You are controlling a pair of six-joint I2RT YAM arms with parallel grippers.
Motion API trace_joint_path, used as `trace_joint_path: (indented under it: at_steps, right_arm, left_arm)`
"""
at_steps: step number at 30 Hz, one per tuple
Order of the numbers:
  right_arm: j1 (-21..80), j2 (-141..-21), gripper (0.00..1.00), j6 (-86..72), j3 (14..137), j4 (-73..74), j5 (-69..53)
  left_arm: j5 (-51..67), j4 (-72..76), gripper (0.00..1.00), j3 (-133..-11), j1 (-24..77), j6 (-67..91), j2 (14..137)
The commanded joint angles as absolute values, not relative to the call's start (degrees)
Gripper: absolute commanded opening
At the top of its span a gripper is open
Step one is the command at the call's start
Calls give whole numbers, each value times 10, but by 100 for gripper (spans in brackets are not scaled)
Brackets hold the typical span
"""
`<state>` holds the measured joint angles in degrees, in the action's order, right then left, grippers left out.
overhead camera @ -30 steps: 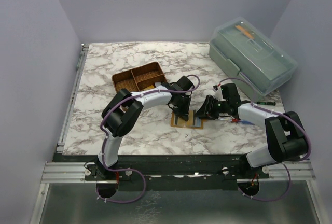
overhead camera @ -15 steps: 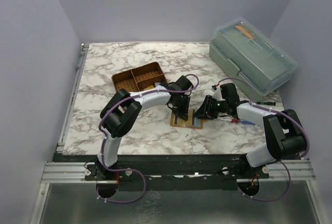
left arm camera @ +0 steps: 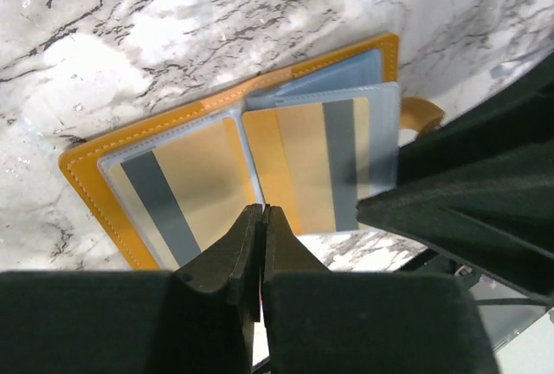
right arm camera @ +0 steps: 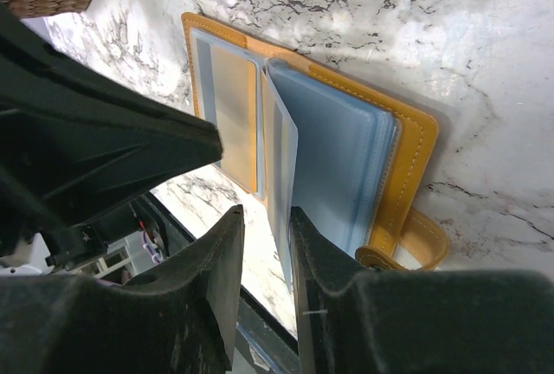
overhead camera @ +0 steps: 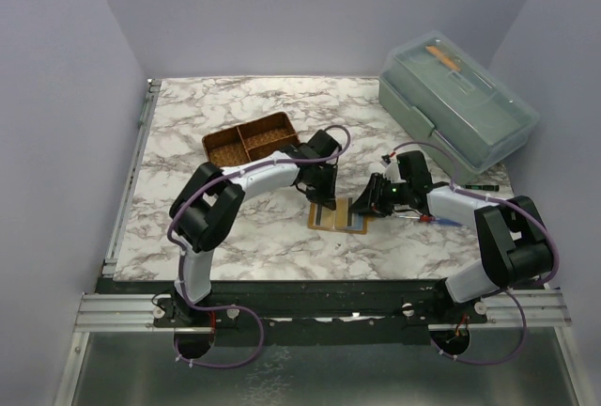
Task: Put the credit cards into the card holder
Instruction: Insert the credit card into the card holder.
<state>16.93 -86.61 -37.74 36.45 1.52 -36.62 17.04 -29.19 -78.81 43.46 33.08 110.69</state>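
Note:
The card holder lies open on the marble between both arms, an orange wallet with clear sleeves. Two yellowish credit cards with grey stripes sit in the sleeves, one on the left and one on the right. My left gripper is shut, its tips at the back end of the middle fold. My right gripper is open by a narrow gap at the wallet's right half. A raised pale blue sleeve page stands on edge between its fingers, against the right one.
A brown woven divided basket stands just behind the left arm. A grey-green lidded plastic box fills the back right corner. Small pen-like items lie by the right forearm. The two grippers nearly touch over the wallet.
The left arm's elbow has swung left and its gripper has shifted slightly back and left over the wallet. The right gripper's gap has narrowed a little.

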Motion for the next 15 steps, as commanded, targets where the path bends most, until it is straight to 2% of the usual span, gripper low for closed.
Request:
trace_joint_path:
  at_steps: [1,6,15]
  right_arm:
    - [173,-869,31,-381,357,7,-370]
    - [173,-864,38,-389,348,9,-350]
    - [173,-869,39,-391,345,5,-363]
  left_arm:
    - [167,-288,3,-792,435,338,1145]
    - [162,-286,1,-795,436,335,1164]
    - [199,-278,0,-813,443,341,1181]
